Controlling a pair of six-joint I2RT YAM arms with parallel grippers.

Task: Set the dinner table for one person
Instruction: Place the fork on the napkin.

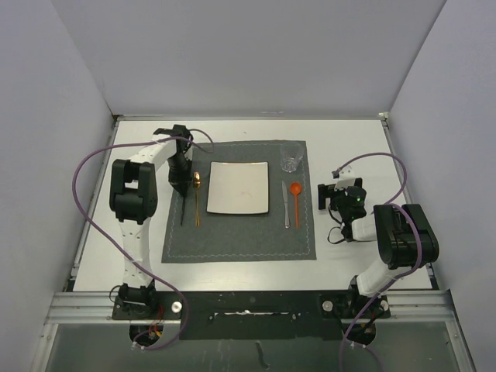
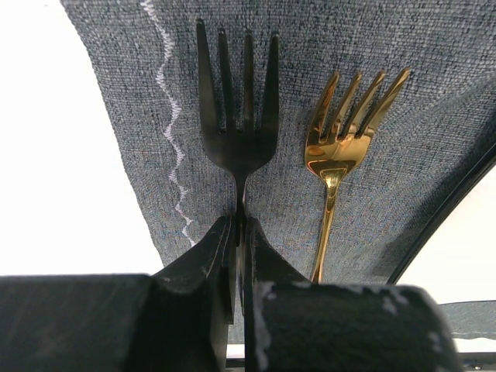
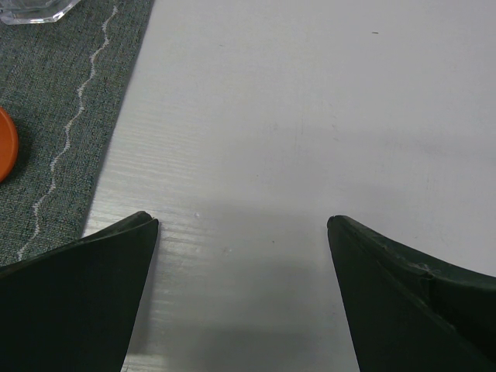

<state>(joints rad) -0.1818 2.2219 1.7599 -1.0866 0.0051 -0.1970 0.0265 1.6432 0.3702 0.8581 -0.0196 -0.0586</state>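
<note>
On the white dinner table [image 1: 353,143] lies a dark grey placemat [image 1: 232,240] with a square white plate [image 1: 238,187] in its middle. My left gripper [image 2: 242,226] is shut on the handle of a black fork [image 2: 236,108], whose tines point over the mat's left part. A gold fork [image 2: 339,143] lies just right of it. From above, the left gripper [image 1: 180,183] sits at the mat's left side with the black fork [image 1: 184,211] beside the gold fork [image 1: 197,200]. My right gripper [image 3: 242,223] stands open over the bare dinner table [image 3: 310,116], right of the mat, holding nothing.
Right of the plate lie a silver knife [image 1: 285,204] and an orange spoon [image 1: 295,194]. A clear glass [image 1: 291,159] stands at the mat's far right corner. The right wrist view catches the spoon's bowl [image 3: 5,143] and the glass base [image 3: 31,8]. Grey walls enclose the table.
</note>
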